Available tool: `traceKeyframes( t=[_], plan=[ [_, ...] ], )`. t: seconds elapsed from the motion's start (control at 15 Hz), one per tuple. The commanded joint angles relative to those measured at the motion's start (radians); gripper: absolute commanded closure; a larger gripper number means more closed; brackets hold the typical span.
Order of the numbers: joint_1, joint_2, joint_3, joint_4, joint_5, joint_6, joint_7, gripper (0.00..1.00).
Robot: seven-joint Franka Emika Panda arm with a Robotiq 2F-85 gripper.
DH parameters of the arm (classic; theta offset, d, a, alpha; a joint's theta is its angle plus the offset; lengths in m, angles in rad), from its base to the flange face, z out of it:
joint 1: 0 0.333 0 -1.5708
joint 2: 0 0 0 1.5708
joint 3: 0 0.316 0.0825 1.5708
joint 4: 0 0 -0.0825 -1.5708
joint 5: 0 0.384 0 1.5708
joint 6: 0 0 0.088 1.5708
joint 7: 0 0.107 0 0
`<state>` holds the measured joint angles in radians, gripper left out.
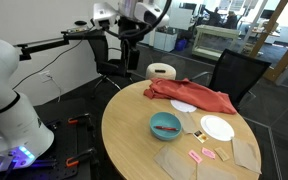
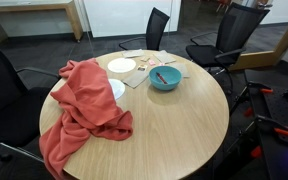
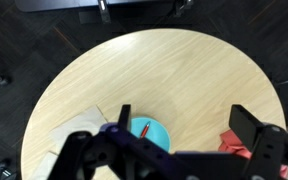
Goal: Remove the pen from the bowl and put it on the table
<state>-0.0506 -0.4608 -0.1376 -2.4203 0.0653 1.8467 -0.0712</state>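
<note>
Office room with a dark floor, and black chairs around a round tan wooden bench. The teal bowl sits near the bench centre in both exterior views. In the wrist view the bowl shows toward 6 o'clock of the bench top, partly hidden by the pincer body. The red pen lies inside the bowl, not on the bench; it is thin and barely readable. A white plate is at 3 o'clock of the bowl, near it but apart. A red cloth is heaped at 1 o'clock of the bowl, with one end hanging over the bench edge. Small pink pieces lie at 5 o'clock of the bowl. The pincer hangs high above the bench, jaws spread wide and holding nothing.
</note>
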Motion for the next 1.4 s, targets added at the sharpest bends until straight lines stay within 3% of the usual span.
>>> traceKeyframes(
  t=[0.0, 0.33, 0.6, 1.07, 1.33],
  plan=[
    [-0.035, 0.173, 0.016, 0.064, -0.006, 0.155, 0.078, 0.00],
    [-0.038, 0.386, 0.027, 0.101, -0.042, 0.439, 0.148, 0.00],
    [-0.032, 0.527, 0.028, 0.139, -0.090, 0.583, 0.200, 0.00],
    [-0.024, 0.660, 0.008, 0.157, -0.126, 0.720, 0.233, 0.00],
    [-0.027, 0.668, 0.010, 0.146, -0.100, 0.708, 0.198, 0.00]
  ],
)
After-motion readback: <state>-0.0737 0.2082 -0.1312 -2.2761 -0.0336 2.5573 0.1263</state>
